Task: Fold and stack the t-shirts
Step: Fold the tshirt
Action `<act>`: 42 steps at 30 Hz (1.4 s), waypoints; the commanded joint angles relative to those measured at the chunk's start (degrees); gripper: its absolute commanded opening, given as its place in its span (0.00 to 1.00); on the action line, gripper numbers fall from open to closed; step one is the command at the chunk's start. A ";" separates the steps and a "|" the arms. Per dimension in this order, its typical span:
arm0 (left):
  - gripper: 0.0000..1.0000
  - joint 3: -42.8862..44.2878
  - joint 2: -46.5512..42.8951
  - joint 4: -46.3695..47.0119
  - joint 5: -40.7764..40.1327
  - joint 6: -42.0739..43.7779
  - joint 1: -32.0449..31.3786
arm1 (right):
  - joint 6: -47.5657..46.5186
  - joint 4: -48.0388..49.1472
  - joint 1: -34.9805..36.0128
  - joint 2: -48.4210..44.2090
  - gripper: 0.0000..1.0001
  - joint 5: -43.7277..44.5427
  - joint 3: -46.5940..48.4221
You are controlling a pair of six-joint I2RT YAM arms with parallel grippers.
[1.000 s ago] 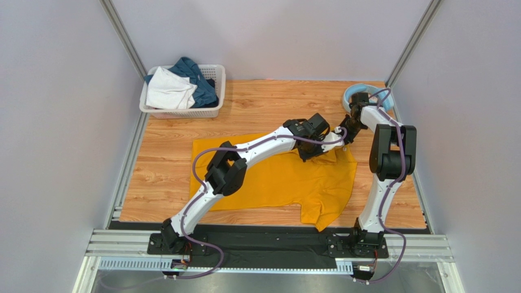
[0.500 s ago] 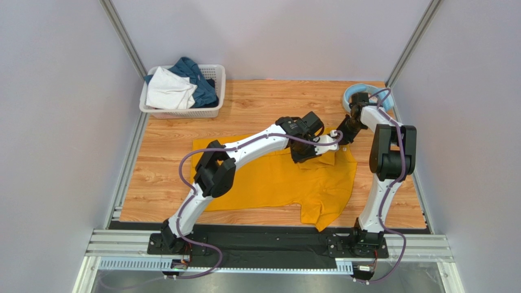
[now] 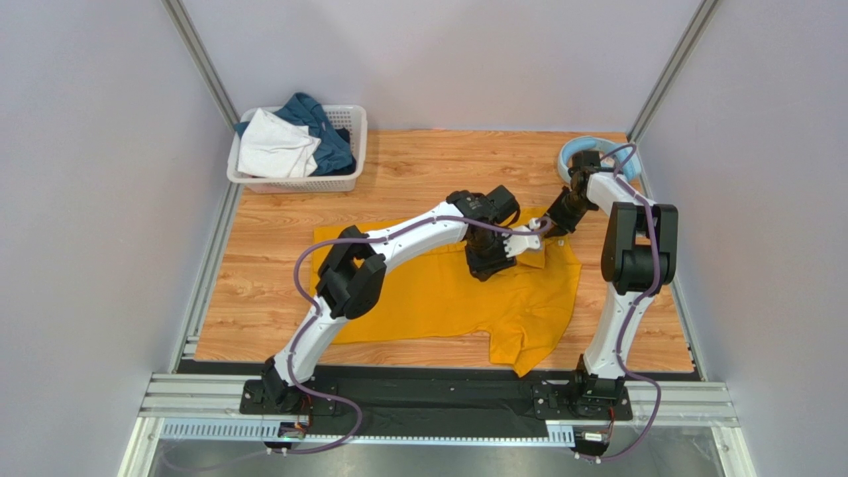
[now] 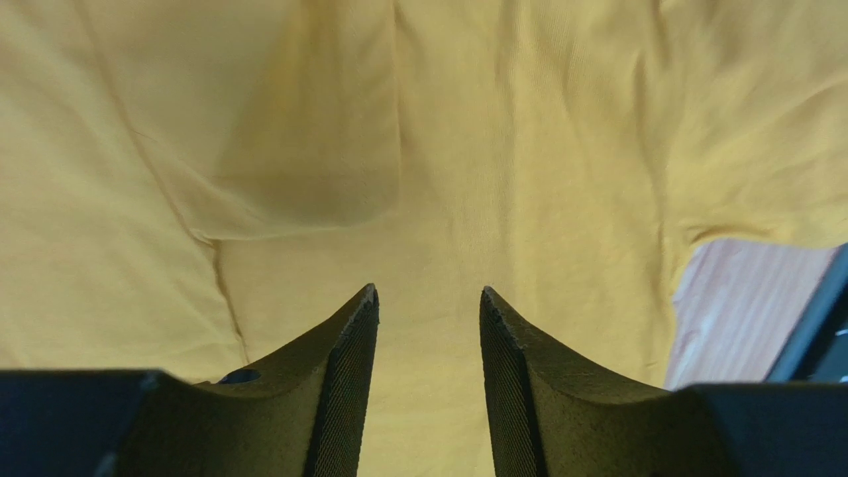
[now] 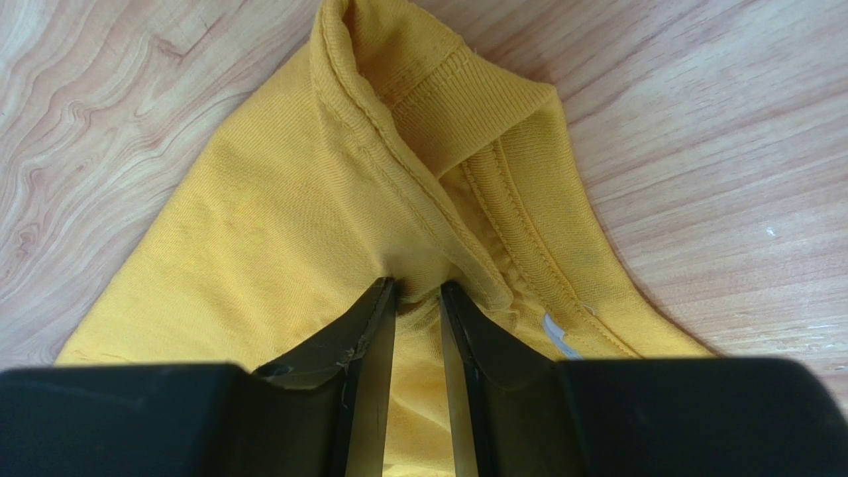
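Note:
A mustard-yellow t-shirt (image 3: 438, 293) lies spread on the wooden table (image 3: 428, 169), with one sleeve trailing toward the front right. My left gripper (image 3: 526, 243) hovers over its upper right part. Its jaws are open, and in the left wrist view only yellow cloth (image 4: 498, 149) shows below the gap (image 4: 428, 298). My right gripper (image 3: 547, 225) is at the shirt's far right corner. In the right wrist view it (image 5: 418, 288) is shut on a bunched fold of the collar (image 5: 438, 129). A white t-shirt (image 3: 274, 147) and a teal-blue one (image 3: 323, 129) lie heaped in the basket.
The white lattice basket (image 3: 360, 129) stands at the table's back left corner. Light-blue headphones (image 3: 575, 151) lie at the back right, just behind the right arm. Grey walls close in both sides, and a metal rail runs along the front edge.
My left gripper has opened, let go of the yellow cloth and drawn back a little to the left. The right gripper has kept its hold on the collar and barely moved.

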 commanded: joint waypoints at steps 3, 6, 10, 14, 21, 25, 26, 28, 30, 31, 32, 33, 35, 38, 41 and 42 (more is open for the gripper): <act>0.50 6.92 1.24 1.71 10.41 -9.39 2.56 | -0.16 0.54 0.50 0.72 0.29 0.27 -2.02; 0.50 6.22 2.55 1.89 10.59 -10.62 2.56 | -0.16 0.54 0.50 0.72 0.29 0.35 -2.02; 0.50 4.02 3.26 2.15 10.77 -10.79 2.56 | -0.16 0.63 0.50 0.81 0.29 0.27 -1.93; 0.50 3.49 3.96 2.24 10.94 -10.71 2.56 | 0.02 0.54 0.50 1.16 0.29 0.09 -1.85; 0.50 6.12 5.72 2.24 9.71 -10.97 2.56 | 0.02 0.63 0.50 0.90 0.29 0.09 -1.85; 0.50 8.06 6.78 2.77 8.40 -11.15 2.56 | 0.02 0.72 0.50 0.99 0.29 0.00 -2.02; 0.50 8.23 6.95 3.03 7.87 -11.32 2.56 | 0.10 0.81 0.50 0.99 0.29 0.00 -2.11; 0.50 8.41 7.39 3.38 7.78 -11.24 2.56 | 0.10 0.72 0.50 0.99 0.29 0.00 -2.20; 0.50 9.20 8.00 3.39 7.43 -11.32 2.56 | 0.10 0.81 0.50 0.99 0.29 -0.17 -2.11; 0.50 9.55 8.62 3.47 7.25 -11.41 2.56 | 0.10 0.81 0.50 0.90 0.29 -0.09 -2.20; 0.50 10.25 9.06 3.30 6.82 -11.41 2.56 | 0.19 0.72 0.50 0.90 0.29 -0.17 -2.20; 0.50 10.60 9.32 3.38 6.55 -11.32 2.56 | 0.11 0.81 0.50 0.90 0.29 -0.17 -2.20; 0.50 11.74 10.11 3.39 5.85 -11.32 2.56 | 0.10 0.81 0.50 0.90 0.29 -0.26 -2.29; 0.50 13.15 10.82 3.47 4.80 -10.97 2.56 | 0.19 1.16 0.58 1.16 0.29 -0.44 -2.55; 0.50 14.38 11.26 4.08 3.57 -11.06 2.56 | 0.19 1.33 0.76 1.42 0.29 -0.61 -2.55; 0.50 14.73 11.35 4.26 3.30 -11.15 2.56 | 0.19 1.33 0.76 1.60 0.29 -0.70 -2.46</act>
